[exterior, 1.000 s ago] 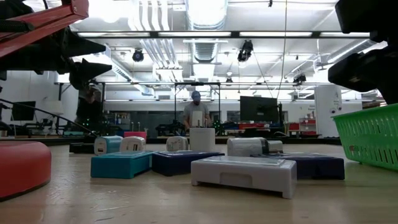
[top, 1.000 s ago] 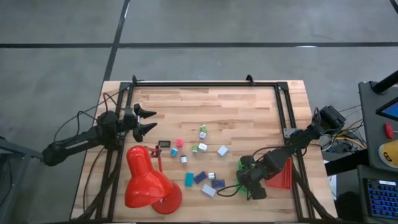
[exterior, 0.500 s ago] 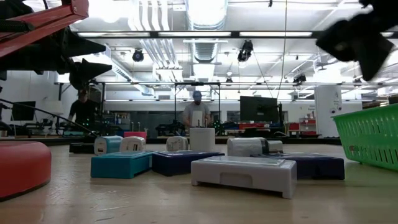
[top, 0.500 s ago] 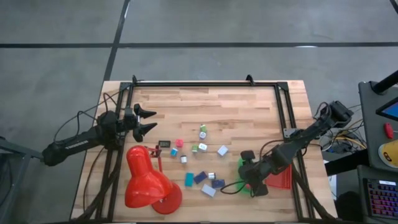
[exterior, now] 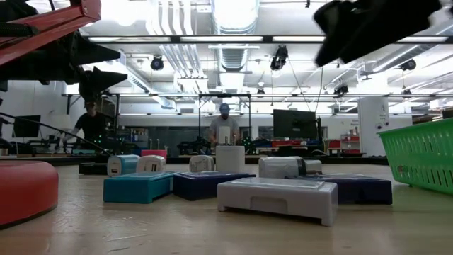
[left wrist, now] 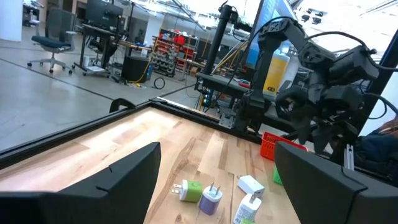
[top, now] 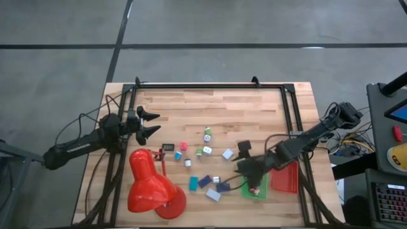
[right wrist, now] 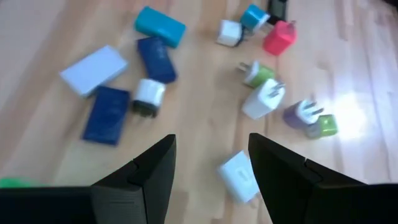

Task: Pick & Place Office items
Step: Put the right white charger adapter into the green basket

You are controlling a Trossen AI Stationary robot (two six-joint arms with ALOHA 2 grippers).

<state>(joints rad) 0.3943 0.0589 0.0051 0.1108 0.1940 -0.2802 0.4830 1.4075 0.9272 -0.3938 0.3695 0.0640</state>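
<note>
The office items are small blocks and plug-like cubes lying on the wooden table (top: pixel 210 108), clustered around its middle (top: pixel 203 166). The right wrist view shows a teal block (right wrist: pixel 160 26), dark blue blocks (right wrist: pixel 107 115), a white block (right wrist: pixel 93 70), a pink piece (right wrist: pixel 278 37) and a white cube (right wrist: pixel 238 177). My right gripper (top: pixel 243 164) hangs open above the cluster's right edge, the white cube just ahead of its fingers, with nothing between them (right wrist: pixel 211 168). My left gripper (top: pixel 152 123) waits open at the table's left side, off the surface (left wrist: pixel 211 180).
A big red desk lamp (top: pixel 152 184) stands at the near left. A green tray (top: pixel 253 189) and a red tray (top: pixel 284 178) lie at the near right, under and beside my right arm. A black frame (top: pixel 210 86) runs around the table. People stand in the room behind (exterior: pixel 224 127).
My right gripper has moved from above the green tray toward the table's left and far side, to the right edge of the item cluster. The green tray now shows from under it. The items and my left arm have kept still.
</note>
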